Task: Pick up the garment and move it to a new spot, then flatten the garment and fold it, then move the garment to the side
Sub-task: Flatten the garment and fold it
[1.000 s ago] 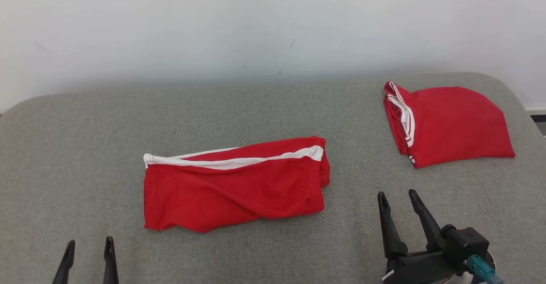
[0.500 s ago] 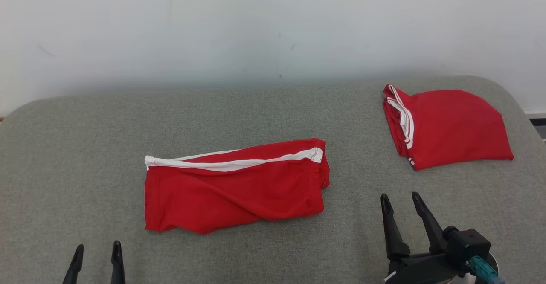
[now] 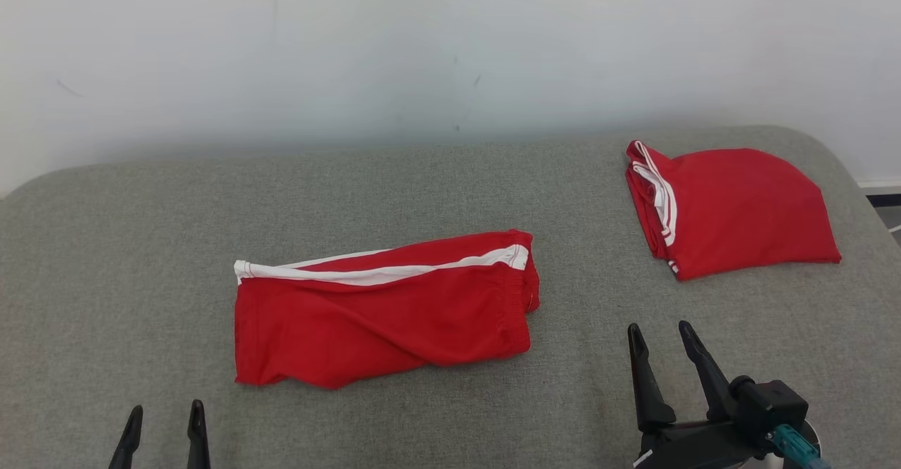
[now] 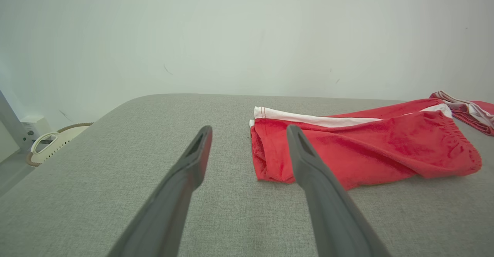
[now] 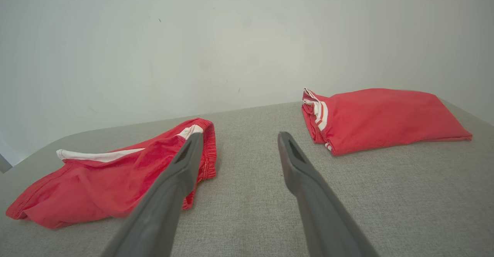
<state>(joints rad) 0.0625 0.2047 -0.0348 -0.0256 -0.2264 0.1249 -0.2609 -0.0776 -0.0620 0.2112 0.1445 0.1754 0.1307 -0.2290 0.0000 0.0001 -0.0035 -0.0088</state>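
The red fabric garment with a white stripe along its far edge [image 3: 383, 307] lies flat on the grey cloth-covered table [image 3: 450, 187], ahead of both grippers and in the gap between them. Nothing is holding it.

Nearest in, the left gripper [image 3: 166, 407] has its two dark fingers spread wide and nothing between them. From it the garment sits ahead and off to its right, and in its wrist view [image 4: 250, 127] the hemmed end of the garment [image 4: 366, 145] starts just left of the right fingertip. The right gripper [image 3: 659, 327] is spread just as wide and is just as empty. For it the garment is ahead and to its left, with the gathered waistband end [image 5: 108, 180] showing just beyond the left finger in its own wrist view [image 5: 241, 134]. A strip of bare grey separates the two in the head view.

The key line is the garment's long axis. It runs crosswise, from the left gripper's side to the right gripper's side, with the right end angled slightly further away. Each arm has one short end in front of it. I judge the left gripper a touch nearer its corner, so a two-handed pick or fold looks natural.

Further out, ahead and to the right of the right gripper and well apart from the first piece, rests a second red garment with white trim, folded into a compact stack [image 3: 739, 205].

The count is two red garments, one laid out and one folded, with two grippers and one table.
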